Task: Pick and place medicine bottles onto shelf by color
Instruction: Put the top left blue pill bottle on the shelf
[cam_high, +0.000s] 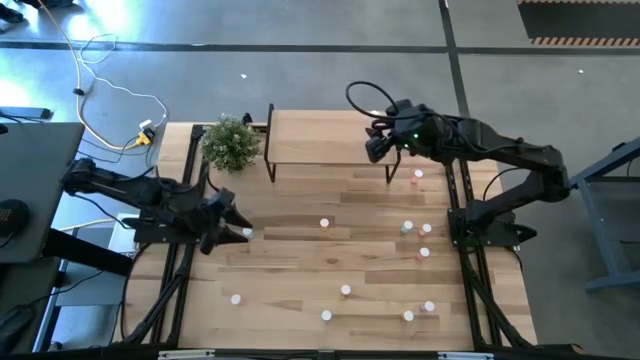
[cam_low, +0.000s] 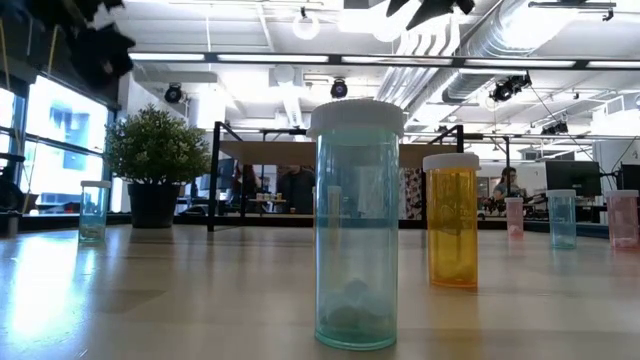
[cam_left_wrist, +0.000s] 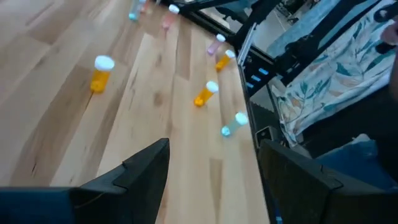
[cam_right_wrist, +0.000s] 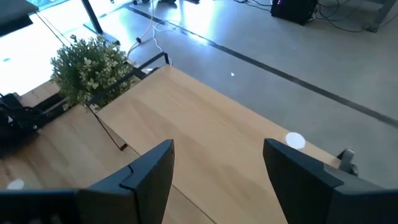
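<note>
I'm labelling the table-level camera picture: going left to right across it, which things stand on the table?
Small pale green bottle → potted green plant → large near pale green bottle with white cap → orange bottle → pink bottle → pale green bottle → pink bottle at the edge.

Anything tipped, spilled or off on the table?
Nothing stands out. The bottles stand upright and scattered on the table, none lying over as far as the views show. The shelf sits square, and the plant is upright beside it.
</note>
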